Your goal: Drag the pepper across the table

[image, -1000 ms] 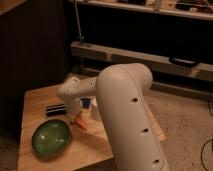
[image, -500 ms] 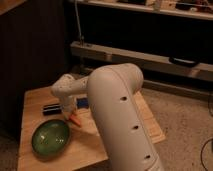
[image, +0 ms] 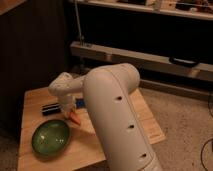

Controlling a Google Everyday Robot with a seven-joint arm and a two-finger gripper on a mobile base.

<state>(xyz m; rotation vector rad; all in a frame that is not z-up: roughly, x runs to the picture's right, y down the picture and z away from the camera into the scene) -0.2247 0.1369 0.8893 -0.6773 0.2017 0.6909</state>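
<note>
The pepper (image: pixel 75 119) is a small orange-red tapered piece held in my gripper, just right of the green bowl. My gripper (image: pixel 69 112) hangs from the white wrist and reaches down onto the pepper's upper end. The large white arm fills the middle of the view and hides the table behind it.
A green bowl (image: pixel 50 137) sits at the table's front left, close to the pepper. A dark flat object (image: pixel 50 108) lies left of the gripper, and a blue item (image: pixel 80 102) shows behind it. Dark shelving stands beyond the table.
The wrist and gripper have shifted left across the table, and the pepper has moved left with them, ending closer to the green bowl.
</note>
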